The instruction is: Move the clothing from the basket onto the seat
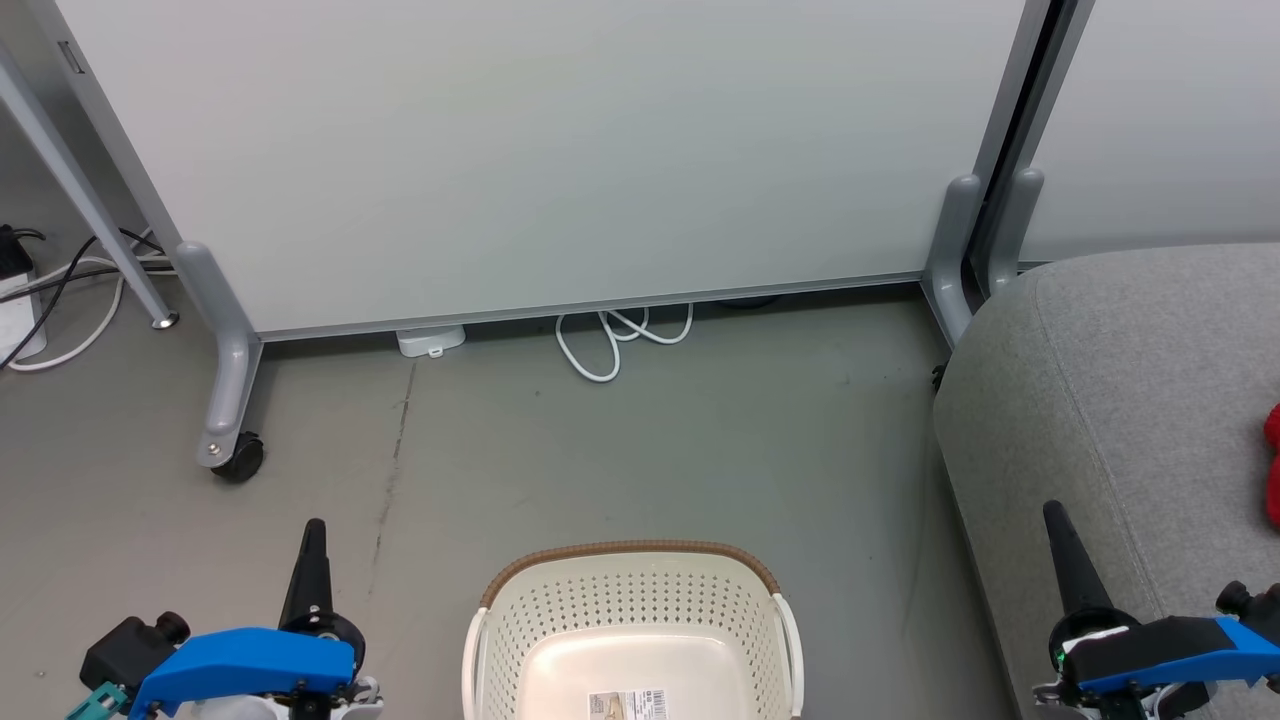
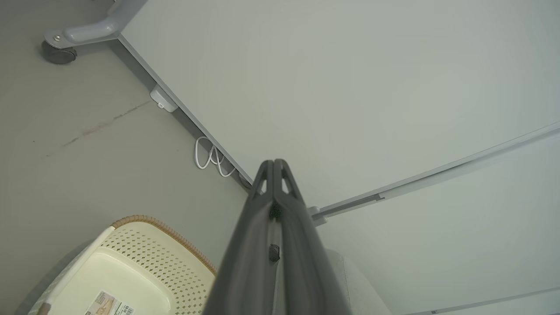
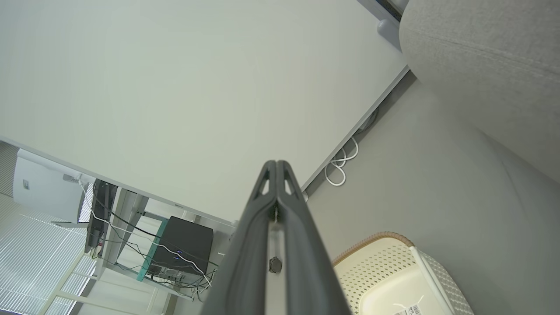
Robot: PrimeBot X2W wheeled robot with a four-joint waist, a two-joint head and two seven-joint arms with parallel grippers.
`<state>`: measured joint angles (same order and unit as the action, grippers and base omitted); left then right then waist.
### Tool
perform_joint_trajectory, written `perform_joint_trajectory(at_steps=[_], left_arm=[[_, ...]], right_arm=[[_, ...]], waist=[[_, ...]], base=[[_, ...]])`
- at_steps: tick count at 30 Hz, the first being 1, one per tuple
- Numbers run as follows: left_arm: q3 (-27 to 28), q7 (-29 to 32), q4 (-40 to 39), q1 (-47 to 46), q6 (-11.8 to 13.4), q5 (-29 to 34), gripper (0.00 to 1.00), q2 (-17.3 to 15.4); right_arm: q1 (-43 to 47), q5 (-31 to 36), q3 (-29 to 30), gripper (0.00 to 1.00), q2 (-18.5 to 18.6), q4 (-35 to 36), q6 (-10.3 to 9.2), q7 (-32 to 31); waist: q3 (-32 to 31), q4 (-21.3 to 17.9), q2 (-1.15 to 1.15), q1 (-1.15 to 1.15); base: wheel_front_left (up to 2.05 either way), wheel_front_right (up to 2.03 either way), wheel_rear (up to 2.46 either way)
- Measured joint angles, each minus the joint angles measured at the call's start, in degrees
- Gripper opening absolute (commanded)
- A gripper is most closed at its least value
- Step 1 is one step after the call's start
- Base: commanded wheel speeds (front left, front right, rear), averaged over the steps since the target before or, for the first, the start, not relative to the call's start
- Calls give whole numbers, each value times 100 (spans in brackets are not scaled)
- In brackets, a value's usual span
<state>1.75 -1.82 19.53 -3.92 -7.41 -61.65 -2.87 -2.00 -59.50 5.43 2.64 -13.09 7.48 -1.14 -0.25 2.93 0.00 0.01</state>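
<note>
At the lower corners, the left gripper [image 1: 315, 530] and the right gripper [image 1: 1056, 512] each have their dark fingers pressed together. Between them stands the oval cream perforated plastic basket [image 1: 630, 552]; farther right, bright red soft clothing [image 1: 1272, 470] lies on the large grey fabric seat [image 1: 1120, 380].

You see a cream basket [image 1: 630, 600] dotted with rows of small holes, its rim brown and woven-looking, its handles white. The seat [image 1: 1120, 400] is grey woven fabric and the clothing [image 1: 1272, 470] is bright red. The left end effector [image 1: 315, 528] and right end effector [image 1: 1052, 512] have black fingers and blue housings. The floor [image 1: 700, 420] is dull grey and the cable [image 1: 610, 335] is white.
</note>
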Motion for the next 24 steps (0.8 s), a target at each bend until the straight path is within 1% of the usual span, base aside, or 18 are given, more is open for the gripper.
perform_joint_trajectory(at_steps=[24], left_arm=[[197,350,-226,-89,0,-1270,0,0]], right_arm=[[-160,-1368,47,0,2,-41,-1,-230]], waist=[[15,-103,0,0]], base=[[0,0,0]])
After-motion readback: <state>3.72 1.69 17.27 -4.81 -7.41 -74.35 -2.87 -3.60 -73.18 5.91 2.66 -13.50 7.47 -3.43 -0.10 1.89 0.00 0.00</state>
